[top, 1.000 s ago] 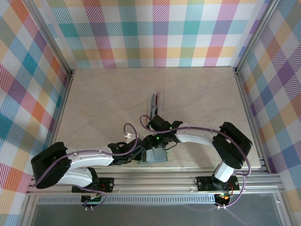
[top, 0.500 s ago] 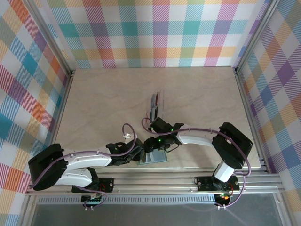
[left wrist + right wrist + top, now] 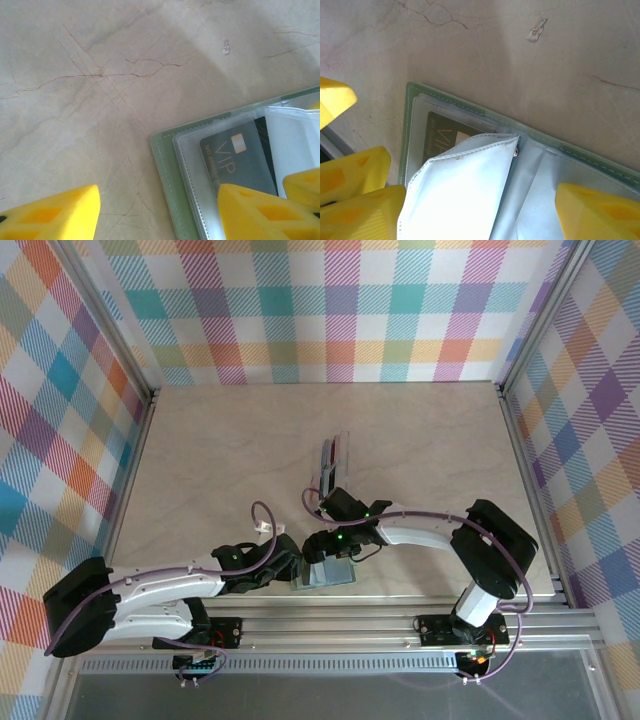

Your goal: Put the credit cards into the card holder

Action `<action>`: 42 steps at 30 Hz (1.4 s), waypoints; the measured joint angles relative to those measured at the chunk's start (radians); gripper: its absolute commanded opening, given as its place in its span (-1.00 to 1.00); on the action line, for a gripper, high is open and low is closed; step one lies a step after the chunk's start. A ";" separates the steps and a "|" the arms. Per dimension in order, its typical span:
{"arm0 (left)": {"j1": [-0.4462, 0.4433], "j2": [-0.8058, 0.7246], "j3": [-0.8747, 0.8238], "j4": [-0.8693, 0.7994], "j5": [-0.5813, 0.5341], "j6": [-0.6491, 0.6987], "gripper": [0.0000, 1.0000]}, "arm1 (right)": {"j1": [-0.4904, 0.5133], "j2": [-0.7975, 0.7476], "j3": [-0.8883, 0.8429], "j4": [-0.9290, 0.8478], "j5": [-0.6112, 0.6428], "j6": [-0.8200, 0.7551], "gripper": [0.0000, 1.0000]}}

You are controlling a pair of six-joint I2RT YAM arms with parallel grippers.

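Large pale letters "VIP" across a dark card tucked under a clear sleeve of the open card holder, read from the left wrist view. Just beneath those letters, a line of smaller print, too blurred to make out. From the right wrist view, part of the same lettering visible sideways, the rest covered by a pale flap.

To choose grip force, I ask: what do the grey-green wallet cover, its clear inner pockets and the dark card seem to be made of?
The grey-green folding card holder looks like soft matte faux leather, perhaps fabric: stitched edge, no shine. Its clear inner pockets look like thin glossy plastic: the card shows through. The dark VIP card seems stiff plastic, with printed lettering.
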 measured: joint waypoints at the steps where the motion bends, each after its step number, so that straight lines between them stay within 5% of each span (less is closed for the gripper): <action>1: 0.000 -0.008 -0.003 0.001 0.003 0.000 0.28 | -0.001 0.001 0.000 0.003 -0.003 0.000 0.55; 42: -0.039 -0.072 -0.090 0.183 0.202 0.083 0.30 | -0.026 0.029 0.004 0.014 -0.014 0.008 0.51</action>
